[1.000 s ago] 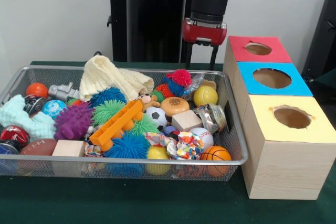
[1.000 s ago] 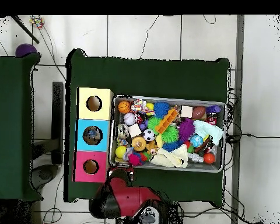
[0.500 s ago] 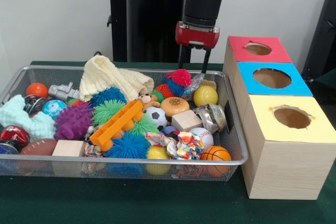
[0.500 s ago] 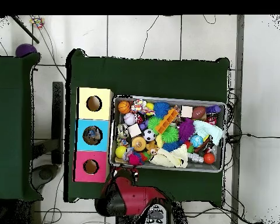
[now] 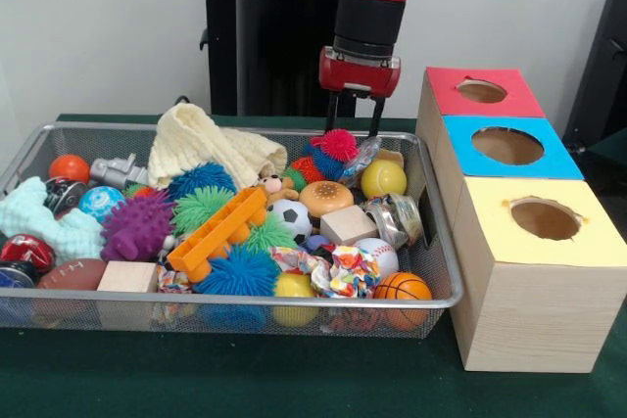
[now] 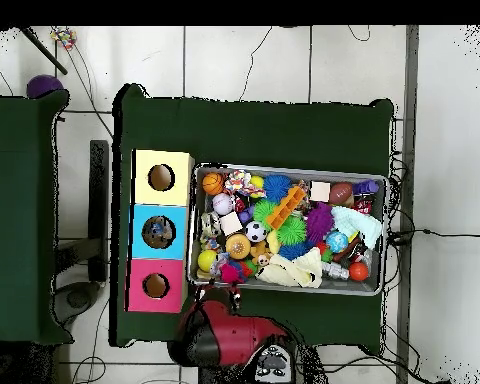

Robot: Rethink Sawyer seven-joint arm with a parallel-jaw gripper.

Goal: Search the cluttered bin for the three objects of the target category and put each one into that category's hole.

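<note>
A green-covered table (image 5: 294, 379) carries a wire-mesh bin (image 5: 431, 242) and, just beside the bin, a row of three wooden boxes with coloured tops, each top pierced by one round hole: yellow box (image 5: 534, 271), blue box (image 5: 509, 149) and red box (image 5: 480, 92). In the overhead view the same row reads yellow (image 6: 162, 177), blue (image 6: 158, 232), red (image 6: 156, 285). The bin is filled with mixed items. Largest is a cream knitted cloth (image 5: 211, 149) at the far side, then a pale turquoise cloth (image 5: 44, 222) at one end. An orange plastic toy (image 5: 217, 232) lies diagonally across the middle, among spiky rubber balls: purple (image 5: 137, 225), blue (image 5: 238, 273), green (image 5: 199, 208) and red (image 5: 338, 144). Smooth balls include a miniature basketball (image 5: 402, 288), a soccer ball (image 5: 291, 217), a baseball (image 5: 377, 254), a yellow ball (image 5: 383, 179) and a brown football (image 5: 69, 274). Two plain wooden blocks (image 5: 348, 225) (image 5: 127, 277) and a burger-shaped toy (image 5: 325, 198) lie between them. The gripper (image 5: 352, 129) hangs over the bin's far edge, directly above the red spiky ball, its two dark fingers spread apart and holding nothing.
</note>
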